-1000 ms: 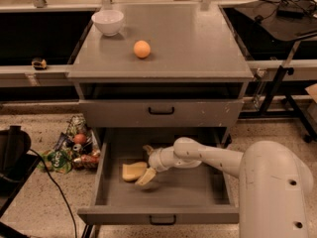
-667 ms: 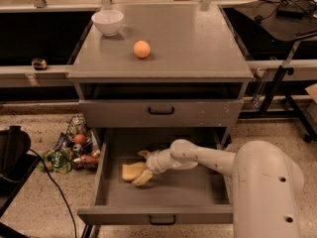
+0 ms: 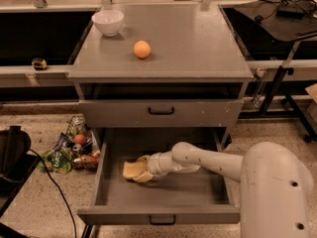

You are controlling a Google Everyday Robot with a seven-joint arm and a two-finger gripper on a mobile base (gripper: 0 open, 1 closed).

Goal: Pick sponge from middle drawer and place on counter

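Observation:
The pale-yellow sponge (image 3: 130, 169) lies on the floor of the open middle drawer (image 3: 114, 197), toward its left side. My gripper (image 3: 140, 170) reaches down into the drawer from the right and sits right at the sponge, its pale fingers around the sponge's right end. The white arm (image 3: 208, 161) stretches across the drawer from my body at the lower right. The grey counter (image 3: 188, 43) on top of the cabinet holds an orange ball (image 3: 141, 49) and a white bowl (image 3: 108, 22).
A closed taller drawer (image 3: 161, 112) with a black handle sits above the open one. A pile of snack bags and cans (image 3: 74, 148) lies on the floor left of the cabinet. A black cable and black object (image 3: 12, 150) lie at the far left.
My gripper has slid left across the drawer floor and closed in on the sponge. The sponge has stayed in about the same place.

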